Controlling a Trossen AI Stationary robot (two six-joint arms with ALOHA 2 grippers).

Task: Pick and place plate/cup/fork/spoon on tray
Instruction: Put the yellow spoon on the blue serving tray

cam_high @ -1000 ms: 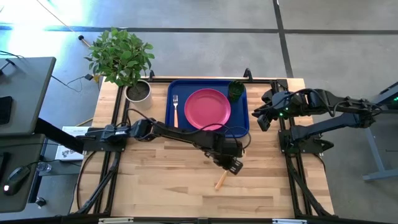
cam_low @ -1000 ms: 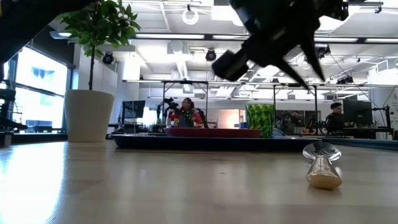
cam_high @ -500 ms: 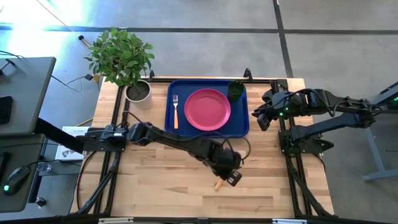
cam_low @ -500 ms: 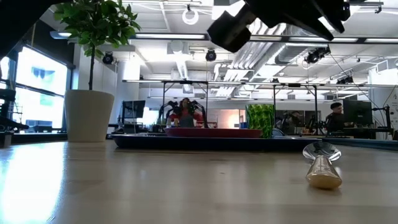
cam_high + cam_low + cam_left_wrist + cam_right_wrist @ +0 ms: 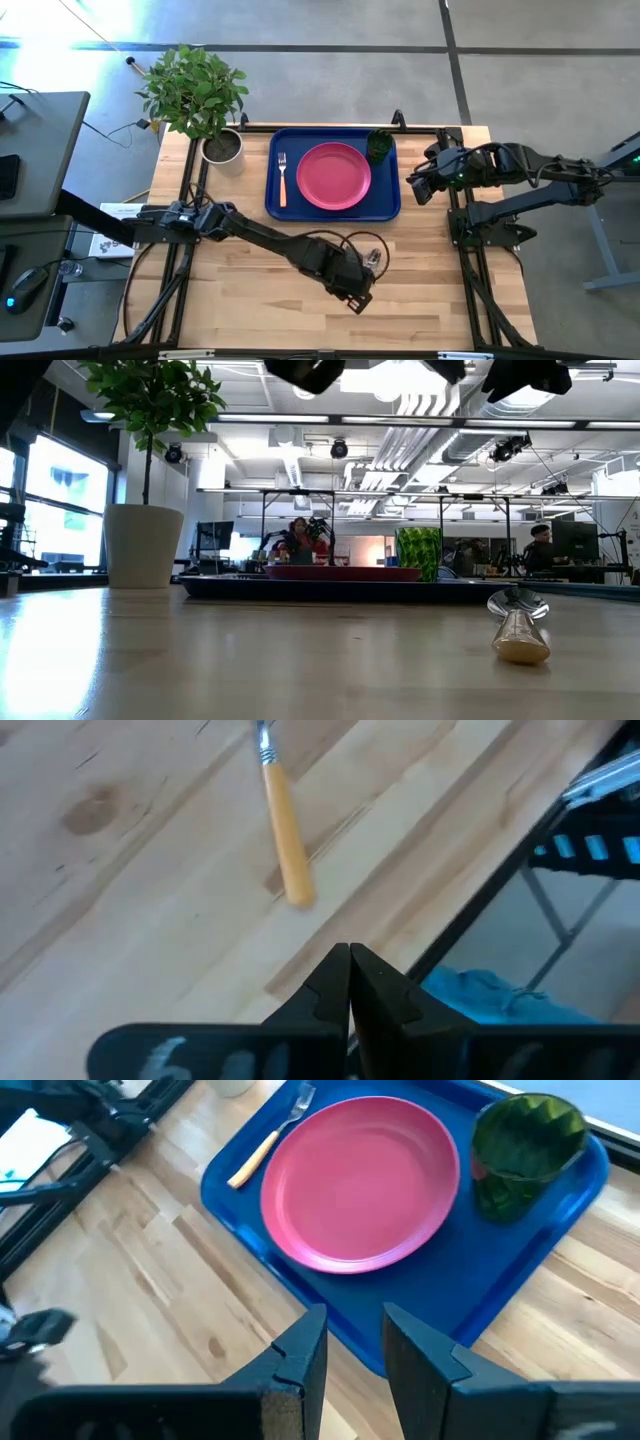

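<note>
Your left gripper [image 5: 350, 982] hangs over the front part of the worktop [image 5: 250, 300], fingers pressed together with nothing between them. In its wrist view the spoon [image 5: 283, 830] lies flat on the wood just ahead of the fingertips, tan-orange handle end nearest them, not touching. From above, the arm covers the spoon's handle, but its silver bowl shows in front of the tray. In the low view the spoon [image 5: 518, 625] rests on the worktop with its handle end toward the camera and the silver bowl behind, well in front of the tray [image 5: 330, 588].

The tray [image 5: 335, 212] sits at the back middle of the worktop. On it:
- plate [image 5: 334, 176], pink, in the centre;
- fork [image 5: 283, 180], along the left side beside the plate, tines toward the back;
- cup [image 5: 379, 146], dark green, in the back right corner, just beside the plate's rim.

Your right gripper [image 5: 354, 1342] waits off the tray's right edge, above the worktop; its fingers stand apart and hold nothing. Its wrist view looks across the tray [image 5: 540, 1255] at the plate [image 5: 360, 1182], cup [image 5: 527, 1153] and fork [image 5: 268, 1142].

A potted plant [image 5: 205, 100] stands at the back left corner, left of the tray. People show in the room behind, in the low view.
</note>
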